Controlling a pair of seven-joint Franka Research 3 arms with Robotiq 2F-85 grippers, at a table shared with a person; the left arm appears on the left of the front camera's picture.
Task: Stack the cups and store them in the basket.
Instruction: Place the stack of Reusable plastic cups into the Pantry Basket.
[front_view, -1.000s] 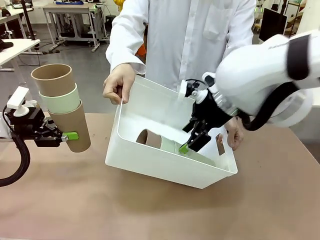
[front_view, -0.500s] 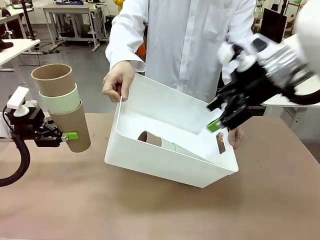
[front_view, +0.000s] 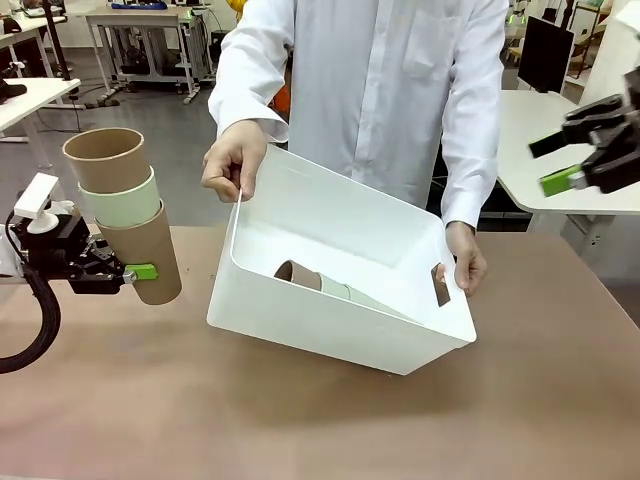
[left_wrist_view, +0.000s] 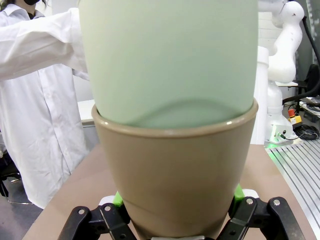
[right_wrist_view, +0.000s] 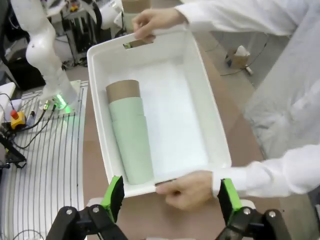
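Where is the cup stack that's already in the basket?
Front view: the nested stack lies on its side on the floor of the tilted basket, along the wall nearest the robot, brown mouth toward the robot's left.

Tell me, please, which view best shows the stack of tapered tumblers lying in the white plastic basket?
The right wrist view: looking down into the basket, it shows the whole stack, tan end to green end. The front view gives its tan rim and some green; the left wrist view faces the held stack.

— Any lettering on the cups (front_view: 120, 205) or the basket (front_view: 330, 335)?
— None legible. Both have plain surfaces, and nothing else in view carries print that can be read.
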